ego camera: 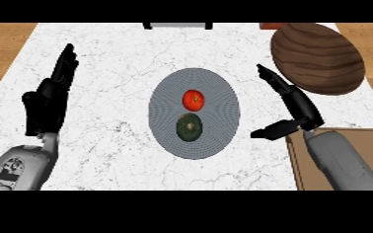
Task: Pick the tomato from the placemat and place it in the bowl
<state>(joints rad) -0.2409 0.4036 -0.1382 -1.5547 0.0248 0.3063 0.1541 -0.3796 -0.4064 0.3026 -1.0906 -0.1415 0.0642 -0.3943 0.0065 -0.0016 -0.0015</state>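
Nothing was done yet: the tomato [193,99] lay on the placemat [166,109], left of the right robot hand [297,109] (fingers spread, holding nothing); the bowl [318,58] sat just beyond that hand.

the tomato [193,99] sits on the grey placemat [164,128] with a dark green squash [189,127] just beside it on the near side, so that side is blocked. the tomato's far, left and right sides have bare mat around them. the right hand [295,109] hangs open to the right of the mat, with bare white table [109,128] between it and the mat's edge. the wooden bowl [317,58] stands at the far right, just beyond that hand's fingertips. a brown board [302,163] lies under the right forearm at the near right corner. the left hand [50,98] rests open at the left, well apart from the mat.
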